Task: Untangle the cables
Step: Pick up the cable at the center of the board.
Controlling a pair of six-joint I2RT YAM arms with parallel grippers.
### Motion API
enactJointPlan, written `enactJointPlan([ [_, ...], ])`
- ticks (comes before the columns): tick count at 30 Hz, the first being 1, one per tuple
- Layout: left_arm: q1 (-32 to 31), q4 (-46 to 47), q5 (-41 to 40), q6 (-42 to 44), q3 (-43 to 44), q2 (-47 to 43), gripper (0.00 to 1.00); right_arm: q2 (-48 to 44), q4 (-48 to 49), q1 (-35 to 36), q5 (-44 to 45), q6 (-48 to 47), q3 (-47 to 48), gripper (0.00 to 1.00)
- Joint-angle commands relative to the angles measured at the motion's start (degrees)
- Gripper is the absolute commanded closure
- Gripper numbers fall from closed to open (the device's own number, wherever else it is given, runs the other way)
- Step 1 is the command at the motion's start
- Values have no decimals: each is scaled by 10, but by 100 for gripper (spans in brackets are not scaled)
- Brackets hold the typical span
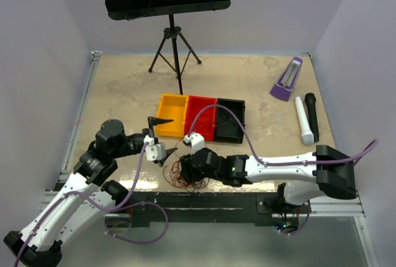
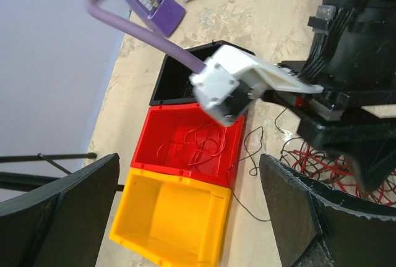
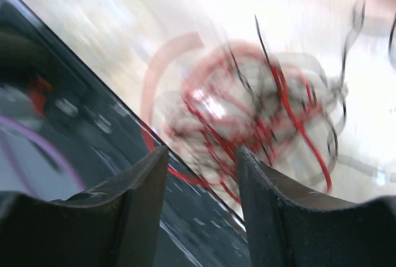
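The cables (image 1: 187,177) are a loopy clump of thin red and black wires by the table's front edge. In the blurred right wrist view the cables (image 3: 260,109) spread just beyond my fingers. My right gripper (image 1: 185,167) hangs over the clump, and the right gripper (image 3: 202,151) has its jaws apart with no wire pinched between them. One red wire (image 2: 201,143) lies in the red bin (image 2: 151,149), and a black strand (image 2: 253,156) trails on the table beside it. My left gripper (image 1: 162,136) stands wide open and holds nothing. In its own view the left gripper (image 2: 189,157) looks down on the bins.
A yellow bin (image 1: 170,114), the red bin (image 1: 201,118) and a black bin (image 1: 230,122) stand in a row behind the clump. A tripod stand (image 1: 175,44) is at the back. A purple metronome (image 1: 288,80), a white stick (image 1: 302,120) and a black stick (image 1: 311,114) lie at the right.
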Motion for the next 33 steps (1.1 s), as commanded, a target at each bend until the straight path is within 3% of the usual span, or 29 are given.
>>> enactJointPlan([
  [1, -1, 55, -43, -76, 33, 4, 0, -6, -61, -15, 60, -61, 120, 46],
  [8, 5, 117, -119, -226, 65, -16, 0, 69, -73, -89, 42, -109, 182, 41],
  [15, 6, 135, -299, -285, 92, -33, 0, 187, -58, -93, 5, -123, 232, 39],
  [24, 5, 122, -323, -300, 103, -54, 0, 274, -62, -94, 19, -156, 267, 40],
  [33, 5, 116, -323, -299, 104, -66, 0, 317, -48, -95, 26, -172, 284, 49],
])
